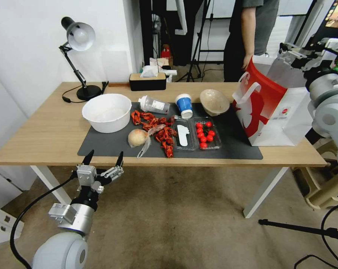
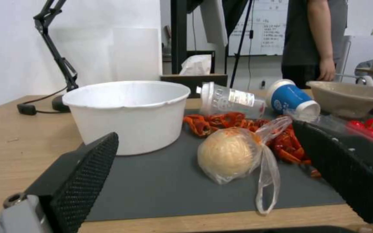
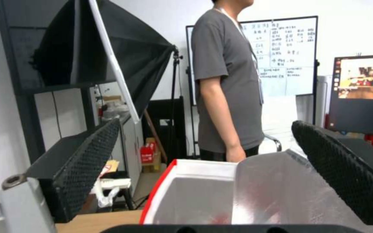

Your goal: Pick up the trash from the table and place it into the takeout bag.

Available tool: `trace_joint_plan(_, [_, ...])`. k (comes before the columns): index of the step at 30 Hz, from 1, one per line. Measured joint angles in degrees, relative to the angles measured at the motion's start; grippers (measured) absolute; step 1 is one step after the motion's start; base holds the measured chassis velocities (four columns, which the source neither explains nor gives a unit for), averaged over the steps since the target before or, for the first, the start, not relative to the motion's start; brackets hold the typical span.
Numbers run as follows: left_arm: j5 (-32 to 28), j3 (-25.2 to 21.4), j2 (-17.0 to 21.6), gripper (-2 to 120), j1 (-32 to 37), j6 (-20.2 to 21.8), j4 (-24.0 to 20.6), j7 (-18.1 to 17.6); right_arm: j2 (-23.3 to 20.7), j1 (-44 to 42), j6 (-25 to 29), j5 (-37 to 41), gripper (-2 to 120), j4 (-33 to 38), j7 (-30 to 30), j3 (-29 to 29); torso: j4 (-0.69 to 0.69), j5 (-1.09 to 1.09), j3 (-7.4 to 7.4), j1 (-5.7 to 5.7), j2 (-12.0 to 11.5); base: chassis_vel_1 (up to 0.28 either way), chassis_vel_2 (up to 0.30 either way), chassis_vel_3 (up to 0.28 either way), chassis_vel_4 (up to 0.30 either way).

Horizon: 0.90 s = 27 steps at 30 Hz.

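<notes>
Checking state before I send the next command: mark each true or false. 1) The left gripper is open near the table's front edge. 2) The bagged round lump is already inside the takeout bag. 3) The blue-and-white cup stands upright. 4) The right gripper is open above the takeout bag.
1) True: the left gripper is open, empty, just off the table front edge.
2) False: the bagged lump lies on the mat.
3) False: the blue-and-white cup lies tipped on its side.
4) True: the right gripper is open over the takeout bag mouth.

Overhead head view; two low wrist views
</notes>
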Motion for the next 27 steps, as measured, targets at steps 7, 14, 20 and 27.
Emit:
trace_joint_plan(7, [-0.08, 0.01, -0.03, 100, 0.04, 0.0, -0.1, 0.08, -0.04, -2.49, 0.27, 0.06, 100, 3.03, -1.25, 1.0, 0.0, 0.0, 0.0, 0.0, 0.0, 0.0, 0.0, 0.0, 0.0])
trace_joint_plan(14, [-0.19, 0.02, -0.21, 100, 0.09, -0.11, -0.11, 0.24, 0.74, -10.19, 2.62, 1.12, 100, 10.85, -6.52, 1.72, 0.01, 0.0, 0.0, 0.0, 0.0, 0.0, 0.0, 0.0, 0.0])
trace_joint_plan(20, [-0.19, -0.3, -0.19, 100, 0.26, -0.06, -0.11, -0.14, 2.32, -18.1, 4.38, -1.14, 100, 15.83, -7.26, 2.25, 0.0, 0.01, 0.0, 0.0, 0.0, 0.0, 0.0, 0.0, 0.0])
trace_joint_plan(27, [-0.18, -0.5, 0.08, 100, 0.9, -0.48, 0.05, 0.13, 6.37, -34.37, 6.61, -9.02, 100, 22.09, -8.79, 6.19, -0.01, 0.0, -0.01, 0.0, 0.01, 0.0, 0.0, 0.0, 0.0])
